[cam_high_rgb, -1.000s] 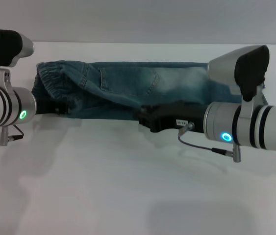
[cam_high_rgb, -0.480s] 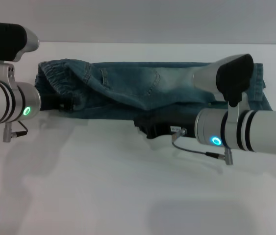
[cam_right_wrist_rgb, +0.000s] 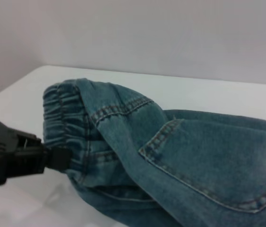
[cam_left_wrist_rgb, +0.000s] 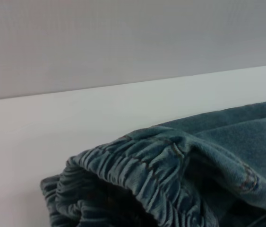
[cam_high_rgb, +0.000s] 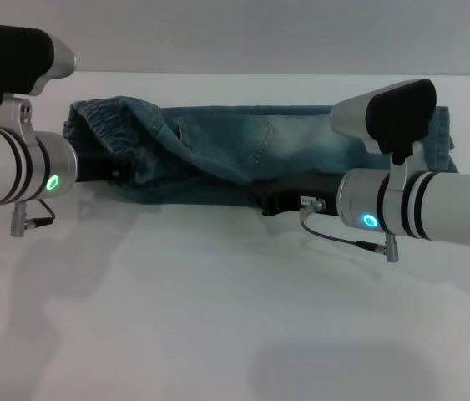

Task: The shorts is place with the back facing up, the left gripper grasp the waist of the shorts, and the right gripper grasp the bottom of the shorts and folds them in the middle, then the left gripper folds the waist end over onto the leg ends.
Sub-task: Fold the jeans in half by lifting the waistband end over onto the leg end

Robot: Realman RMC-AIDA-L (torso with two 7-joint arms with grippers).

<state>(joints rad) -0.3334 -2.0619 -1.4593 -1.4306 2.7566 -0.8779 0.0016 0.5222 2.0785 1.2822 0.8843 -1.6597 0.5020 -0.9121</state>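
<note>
A: 2 arms reach in over the white worktop [cam_high_rgb: 218,317]. Where are the shorts [cam_high_rgb: 301,142]?

B: They lie along the far side of the worktop, already folded lengthwise into 1 long strip, a back pocket [cam_high_rgb: 226,138] facing up.

A: And the waist of the shorts [cam_high_rgb: 105,125]?

B: It sits at the robot's left end, ruffled and bunched. The left gripper [cam_high_rgb: 118,171] is at its near edge; the right wrist view shows its black fingers [cam_right_wrist_rgb: 57,158] pinching the elastic band.

A: What about the right gripper [cam_high_rgb: 272,200]?

B: It sits at the near edge of the strip, around the middle, touching or tucked under the denim. Whether its fingers are spread or pressed together cannot be told.

A: And the leg ends [cam_high_rgb: 443,138]?

B: They lie flat at the robot's right end, behind the right arm.
</note>
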